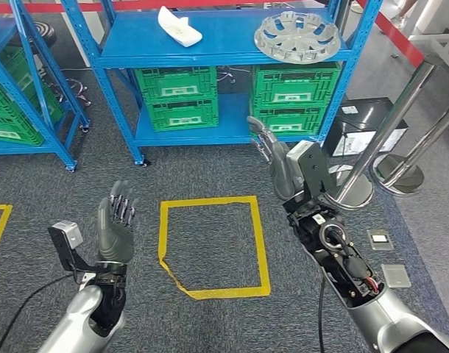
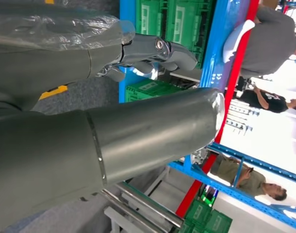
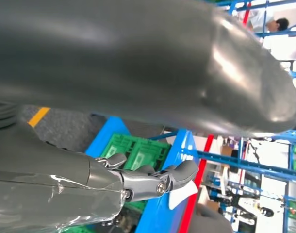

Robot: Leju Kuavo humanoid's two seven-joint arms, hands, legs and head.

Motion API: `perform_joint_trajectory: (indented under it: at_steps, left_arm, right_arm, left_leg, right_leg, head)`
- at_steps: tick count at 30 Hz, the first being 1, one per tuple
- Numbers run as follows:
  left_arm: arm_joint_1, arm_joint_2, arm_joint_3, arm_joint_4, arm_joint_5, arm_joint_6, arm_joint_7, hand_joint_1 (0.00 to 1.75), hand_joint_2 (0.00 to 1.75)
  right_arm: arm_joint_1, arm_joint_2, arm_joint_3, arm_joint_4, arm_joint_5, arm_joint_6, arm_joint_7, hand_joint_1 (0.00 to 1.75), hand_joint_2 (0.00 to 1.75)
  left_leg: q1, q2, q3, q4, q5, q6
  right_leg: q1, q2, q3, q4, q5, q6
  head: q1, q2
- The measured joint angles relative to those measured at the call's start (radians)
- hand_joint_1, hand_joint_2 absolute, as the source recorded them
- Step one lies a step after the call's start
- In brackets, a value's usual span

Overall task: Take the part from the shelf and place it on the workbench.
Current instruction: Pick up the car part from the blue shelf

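We stand before a blue steel shelf (image 1: 222, 40), where the silver spoked wheel cover (image 1: 296, 35) lies far right on its top deck, a white moulded part (image 1: 179, 27) to its left. Our left hand (image 1: 116, 222) and right hand (image 1: 273, 156) hover empty, fingers apart, above grey carpet marked by a yellow taped square (image 1: 214, 246).

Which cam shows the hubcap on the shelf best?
Head view: the silver hubcap lies flat on the blue shelf, nearly whole, at the right end. The wrist views give me shelf frame and green crates, but no hubcap I can make out.
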Motion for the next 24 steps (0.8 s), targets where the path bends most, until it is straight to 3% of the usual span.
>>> perform_joint_trajectory:
  at_steps: [5,7,9,11,12,13,14,16,17,19,22,24]
  left_arm:
    - [0.008,-0.002,-0.005,0.0,0.017,0.002,-0.022,0.0,0.0]
    - [0.007,-0.006,-0.006,0.0,0.022,-0.003,-0.029,0.0,0.0]
    - [0.005,-0.012,-0.006,0.0,0.024,-0.01,-0.035,0.0,0.0]
    - [0.004,-0.015,-0.006,0.001,0.024,-0.015,-0.039,0.0,0.0]
    - [0.005,-0.016,-0.006,0.001,0.024,-0.017,-0.039,0.0,0.0]
    - [0.005,-0.016,-0.006,0.002,0.023,-0.018,-0.039,0.0,0.0]
    - [0.005,-0.016,-0.007,0.003,0.023,-0.019,-0.04,0.0,0.0]
    - [0.003,-0.016,-0.007,0.003,0.023,-0.019,-0.04,0.0,0.0]
    - [0.002,-0.016,-0.007,0.003,0.023,-0.019,-0.039,0.0,0.0]
    - [0.0,-0.015,-0.007,0.004,0.022,-0.019,-0.04,0.0,0.0]
    - [0.0,-0.015,-0.007,0.005,0.021,-0.019,-0.04,0.0,0.0]
    - [0.0,-0.015,-0.007,0.005,0.02,-0.019,-0.04,0.0,0.0]
  right_arm:
    - [0.001,0.0,0.007,-0.001,-0.012,0.014,-0.004,0.0,0.0]
    - [-0.005,-0.001,0.009,-0.002,-0.012,0.014,-0.005,0.0,0.0]
    - [-0.012,-0.001,0.011,-0.004,-0.013,0.014,-0.005,0.0,0.0]
    - [-0.015,-0.001,0.012,-0.004,-0.015,0.011,-0.003,0.0,0.0]
    - [-0.014,-0.001,0.013,-0.004,-0.017,0.009,-0.001,0.0,0.0]
    - [-0.012,-0.001,0.014,-0.004,-0.02,0.007,0.0,0.0,0.0]
    - [-0.011,-0.002,0.015,-0.004,-0.022,0.005,0.0,0.0,0.0]
    - [-0.009,-0.002,0.018,-0.004,-0.023,0.003,0.001,0.0,0.0]
    - [-0.009,-0.002,0.019,-0.004,-0.023,0.002,0.002,0.0,0.0]
    - [-0.005,-0.002,0.022,-0.005,-0.022,-0.003,0.006,0.0,0.0]
    - [-0.003,-0.002,0.026,-0.008,-0.016,-0.007,0.011,0.0,0.0]
    - [-0.005,-0.002,0.027,-0.009,-0.013,-0.007,0.012,0.0,0.0]
  left_leg:
    - [-0.003,0.001,0.001,0.001,-0.001,0.007]
    - [0.004,0.009,0.011,-0.016,0.006,0.015]
    - [0.012,0.02,0.024,-0.034,0.012,0.021]
    - [0.012,0.029,0.027,-0.037,0.011,0.023]
    - [0.014,0.034,0.028,-0.037,0.01,0.021]
    - [0.016,0.038,0.029,-0.035,0.007,0.018]
    - [0.02,0.042,0.031,-0.032,0.003,0.012]
    - [0.028,0.048,0.034,-0.019,-0.011,-0.004]
    - [0.029,0.05,0.033,-0.008,-0.019,-0.013]
    - [0.025,0.053,0.03,0.004,-0.028,-0.027]
    - [0.027,0.056,0.03,0.011,-0.036,-0.038]
    - [0.03,0.047,0.0,0.081,-0.076,-0.044]
  right_leg:
    - [-0.002,0.003,0.001,-0.003,0.001,0.006]
    - [-0.001,-0.005,0.0,0.002,-0.005,0.012]
    - [0.001,-0.031,-0.032,0.072,-0.046,0.018]
    - [-0.004,-0.051,-0.101,0.213,-0.107,0.026]
    - [-0.009,-0.055,-0.132,0.269,-0.123,0.03]
    - [-0.013,-0.057,-0.145,0.289,-0.119,0.035]
    - [-0.019,-0.061,-0.136,0.265,-0.095,0.041]
    - [-0.028,-0.078,-0.072,0.131,-0.024,0.056]
    - [-0.029,-0.082,-0.043,0.071,-0.003,0.058]
    - [-0.028,-0.081,-0.023,0.027,0.001,0.047]
    - [-0.026,-0.063,-0.025,0.033,-0.005,0.018]
    - [-0.026,-0.055,-0.022,0.032,-0.006,0.006]
  head:
    - [0.0,0.0]
    - [0.0,0.0]
    - [0.005,0.0]
    - [0.011,0.0]
    - [0.012,0.0]
    - [0.013,0.0]
    - [0.014,0.0]
    - [0.016,0.0]
    - [0.019,0.0]
    - [0.02,0.0]
    - [0.008,0.0]
    - [0.003,0.0]
